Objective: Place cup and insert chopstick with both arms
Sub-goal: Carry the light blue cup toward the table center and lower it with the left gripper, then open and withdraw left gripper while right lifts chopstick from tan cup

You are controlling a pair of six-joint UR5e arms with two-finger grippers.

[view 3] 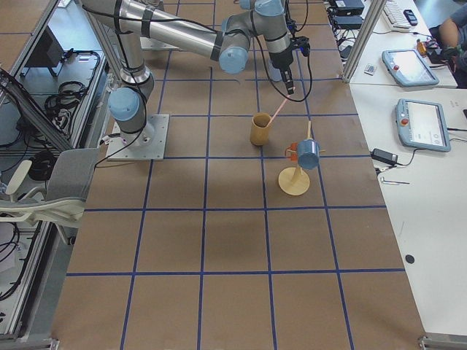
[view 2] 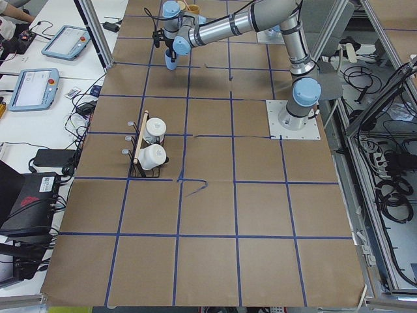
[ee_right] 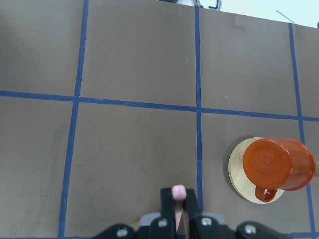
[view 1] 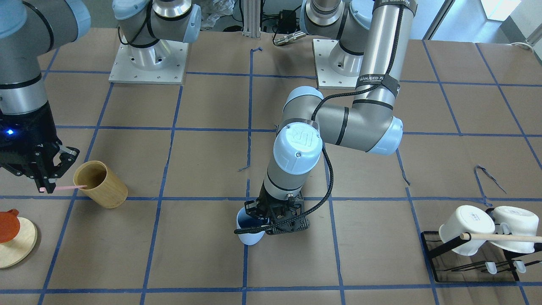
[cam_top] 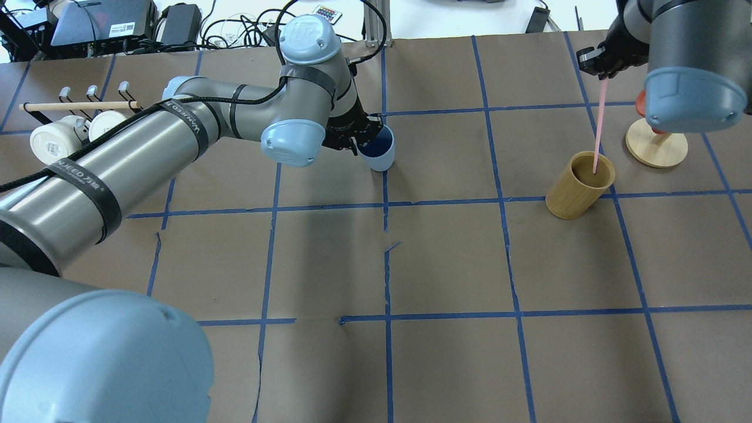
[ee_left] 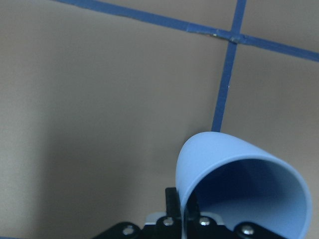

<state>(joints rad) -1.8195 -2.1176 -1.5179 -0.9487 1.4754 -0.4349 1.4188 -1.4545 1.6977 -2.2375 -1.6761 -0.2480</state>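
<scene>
My left gripper [view 1: 271,220] is shut on the rim of the light blue cup [view 1: 249,232], which tilts just above the table near its far middle. The cup also shows in the overhead view [cam_top: 379,151] and the left wrist view [ee_left: 234,174], one finger inside and one outside the rim. My right gripper [cam_top: 599,67] is shut on the top end of a thin pink chopstick [cam_top: 598,126]. The chopstick's lower tip sits inside the mouth of a tan wooden cylinder holder [cam_top: 578,188]. The chopstick's end shows between the fingers in the right wrist view [ee_right: 178,191].
A black rack with two white mugs and a light-wood dowel [view 1: 478,235] stands on the robot's left side. An orange mug on a round wooden stand [ee_right: 275,165] is beside the wooden holder. Blue tape lines grid the brown table [cam_top: 446,258].
</scene>
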